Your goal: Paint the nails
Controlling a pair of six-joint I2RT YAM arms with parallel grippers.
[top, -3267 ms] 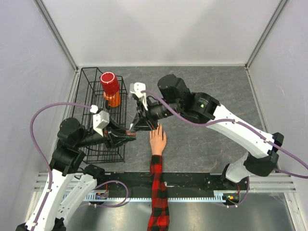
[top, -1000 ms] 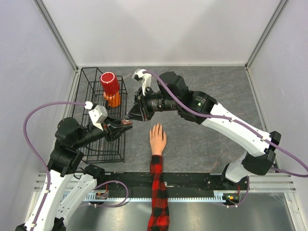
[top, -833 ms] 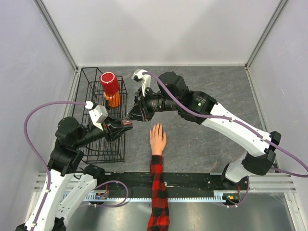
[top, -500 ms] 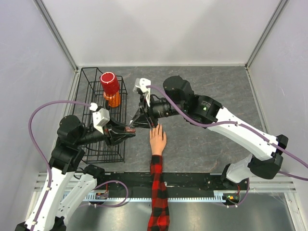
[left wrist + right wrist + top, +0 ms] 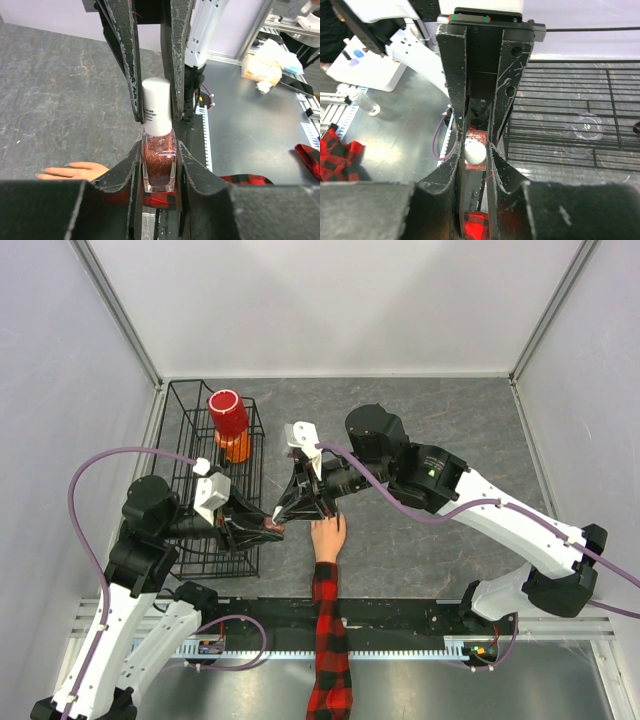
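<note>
A peach mannequin hand (image 5: 328,540) is seen lying flat on the grey table (image 5: 440,420), just below the centre of the overhead view, with its red-and-black plaid sleeve (image 5: 330,640) running to the bottom edge. The nails (image 5: 44,175) are located at its fingertips, at the lower left of the left wrist view, and are too small for paint to be judged.

A small nail polish bottle (image 5: 159,172) of red glitter is held just left of the hand. The left gripper (image 5: 159,146) is clenched on the bottle's glass body. The right gripper (image 5: 475,147) is clamped on the white cap (image 5: 157,112) from the opposite side. A wire basket (image 5: 200,540) holding a red cup (image 5: 228,412) is seen at the left.

The nails are judged to be hard, smooth and very small, so they are not to be gripped, only brushed lightly. The hand is likely light and may be pushed aside by pressure. The bottle is judged slick and breakable, and is best held low on its flat sides, the cap across its round sides.
</note>
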